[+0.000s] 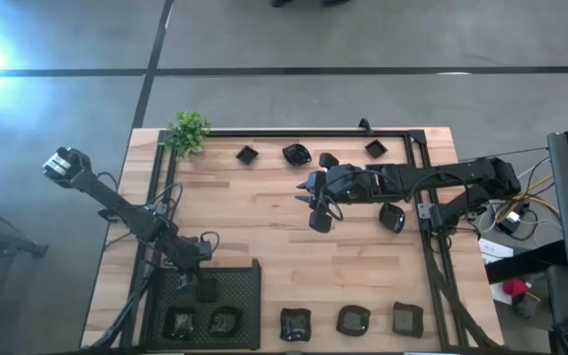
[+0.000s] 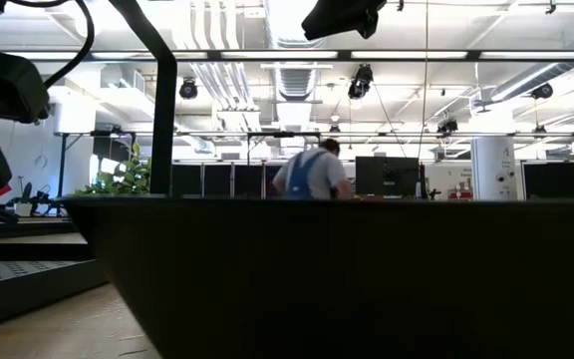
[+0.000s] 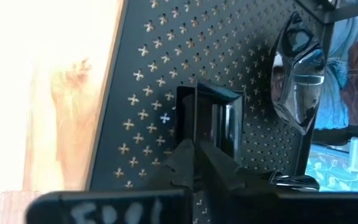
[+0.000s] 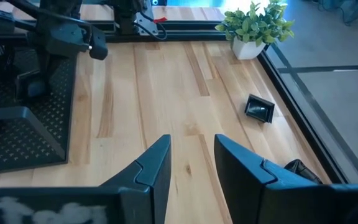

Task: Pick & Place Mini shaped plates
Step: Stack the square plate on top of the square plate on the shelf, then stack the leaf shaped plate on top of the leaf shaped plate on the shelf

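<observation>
**Three dishes in the tray, most still out on the desk**

The black mesh tray (image 1: 240, 281) sits at the desk's (image 1: 264, 227) near-left corner. Two mini shaped plates (image 1: 203, 321) lie along its near edge, and a third, a square dish (image 3: 209, 118), rests on the tray floor right at the left pincer (image 3: 196, 152). Its fingers pinch the dish's rim, though I judge the grip is loosening for a release.

The rest wait outside. Three plates (image 1: 351, 319) line the near edge beside the tray, and several more (image 1: 297, 154) are strung along the far edge, near the small plant (image 1: 189, 131).

The right pincer (image 4: 191, 163) hovers over bare wood mid-desk, fingers apart and holding nothing. So roughly a quarter seems done.
</observation>
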Controlling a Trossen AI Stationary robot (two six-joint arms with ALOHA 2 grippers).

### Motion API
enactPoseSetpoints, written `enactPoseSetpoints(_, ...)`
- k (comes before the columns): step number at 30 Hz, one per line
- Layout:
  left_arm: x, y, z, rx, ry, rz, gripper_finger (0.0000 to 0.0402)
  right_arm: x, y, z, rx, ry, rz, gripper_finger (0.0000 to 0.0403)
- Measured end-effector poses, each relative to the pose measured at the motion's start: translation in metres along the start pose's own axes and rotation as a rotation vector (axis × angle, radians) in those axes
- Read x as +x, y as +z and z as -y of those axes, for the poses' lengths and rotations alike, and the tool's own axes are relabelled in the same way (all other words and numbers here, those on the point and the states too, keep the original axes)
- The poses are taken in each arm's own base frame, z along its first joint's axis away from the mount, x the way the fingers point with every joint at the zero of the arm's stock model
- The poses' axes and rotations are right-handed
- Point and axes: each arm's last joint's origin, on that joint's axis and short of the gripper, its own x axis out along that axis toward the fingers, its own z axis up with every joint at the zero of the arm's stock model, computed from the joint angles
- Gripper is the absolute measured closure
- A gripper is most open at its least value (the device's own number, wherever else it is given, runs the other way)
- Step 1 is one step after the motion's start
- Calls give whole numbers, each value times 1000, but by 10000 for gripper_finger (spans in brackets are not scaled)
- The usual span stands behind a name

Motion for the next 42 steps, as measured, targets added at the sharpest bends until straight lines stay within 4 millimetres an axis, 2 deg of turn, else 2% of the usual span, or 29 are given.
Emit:
enactPoseSetpoints(6,0,0,0,0,-10,-13,343,0,1,0,1,0,5,288)
enactPoseSetpoints(16,-3,-2,3,-41,-74,-82,342,0,2,0,-7,1,17,288)
enactPoseSetpoints(28,-12,-1,7,-1,-120,-45,342,0,2,0,-7,0,16,291)
enactPoseSetpoints(36,-27,11,18,121,-39,198,342,2,2,8,25,-23,12,301)
enactPoseSetpoints(42,-42,22,25,181,86,434,342,4,1,17,60,-45,-6,311)
